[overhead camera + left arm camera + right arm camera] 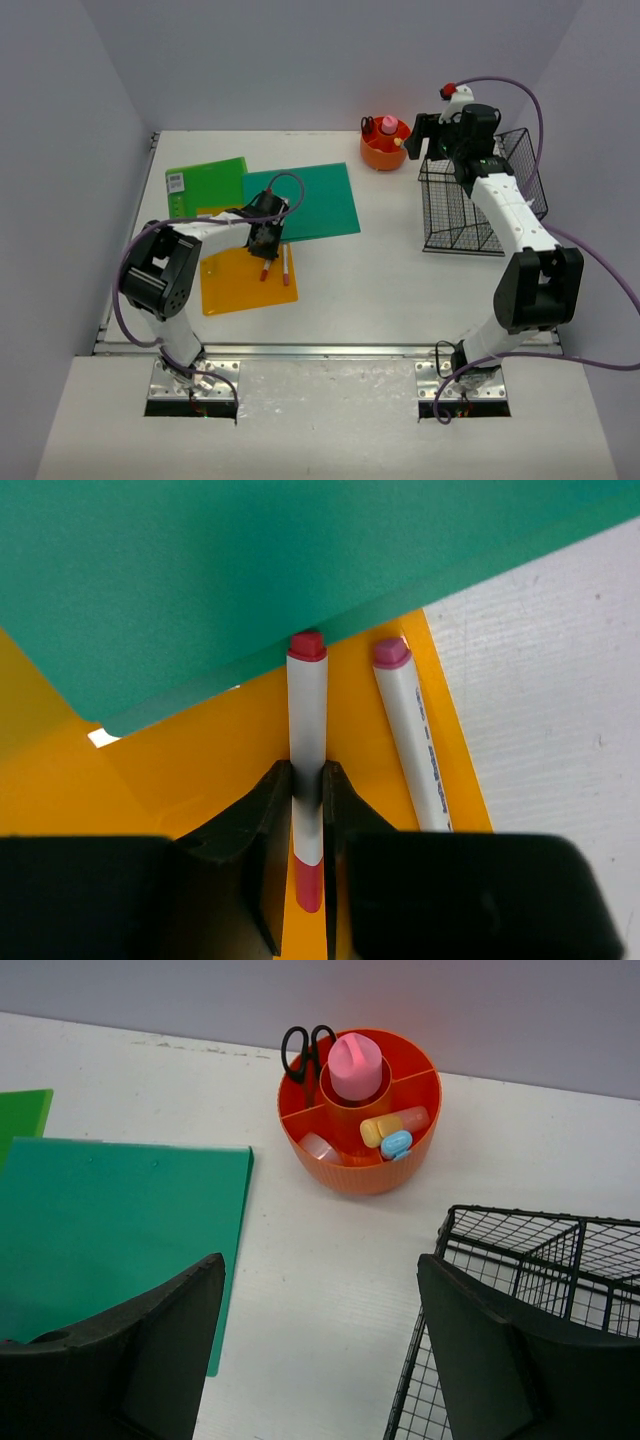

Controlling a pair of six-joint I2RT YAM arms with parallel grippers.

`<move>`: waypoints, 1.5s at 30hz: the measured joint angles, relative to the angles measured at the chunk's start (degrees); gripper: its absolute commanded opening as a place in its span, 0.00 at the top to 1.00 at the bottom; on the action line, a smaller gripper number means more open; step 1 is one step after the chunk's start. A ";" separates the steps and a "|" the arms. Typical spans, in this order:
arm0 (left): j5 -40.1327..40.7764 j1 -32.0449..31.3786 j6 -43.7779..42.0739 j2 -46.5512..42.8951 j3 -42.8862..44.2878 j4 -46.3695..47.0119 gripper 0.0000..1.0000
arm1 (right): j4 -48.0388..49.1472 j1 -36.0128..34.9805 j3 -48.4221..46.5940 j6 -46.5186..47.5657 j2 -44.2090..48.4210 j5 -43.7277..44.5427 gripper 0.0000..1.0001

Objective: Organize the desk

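On the white desk (400, 290) lies an orange folder (240, 285) with two markers on it. My left gripper (265, 250) is down on that folder, shut on the red-capped marker (307, 710); both fingers (250, 815) press against its white barrel. The second marker (410, 730), pink-capped, lies just to the right, parallel and free. My right gripper (425, 135) hangs open and empty at the back right, above bare desk between the teal folder (110, 1230) and the black wire basket (520, 1290).
An orange round organizer (360, 1110) with black scissors (307, 1050), a pink bottle and small items stands at the back. A bright green folder (205, 185) lies back left, partly under the teal folder (310, 200), whose corner overlaps the orange one.
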State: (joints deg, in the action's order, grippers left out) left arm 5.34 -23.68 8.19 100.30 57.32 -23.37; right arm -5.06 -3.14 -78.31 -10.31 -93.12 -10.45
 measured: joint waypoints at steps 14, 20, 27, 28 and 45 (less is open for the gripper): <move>-12.49 9.05 10.30 -9.91 13.14 -8.54 1.00 | 9.49 -17.70 15.41 26.46 11.23 -17.16 0.01; -22.81 12.84 21.67 -12.94 18.55 -6.78 1.00 | 14.38 -27.21 20.02 44.20 11.98 -21.23 0.01; -35.42 16.40 30.30 -11.18 14.80 -6.81 1.00 | 24.11 -38.24 26.23 59.52 9.45 -23.64 0.20; -36.56 16.70 31.08 -10.99 14.50 -6.78 1.00 | 25.56 -38.96 26.58 60.88 8.50 -23.79 0.26; -46.80 17.42 35.69 -10.94 13.28 -4.20 1.00 | 45.44 -42.12 29.49 75.45 -3.28 -23.52 0.67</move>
State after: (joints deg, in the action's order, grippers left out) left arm -41.46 -6.26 43.88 89.36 70.60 -27.56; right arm 40.38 -45.25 -48.83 65.15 -96.40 -33.97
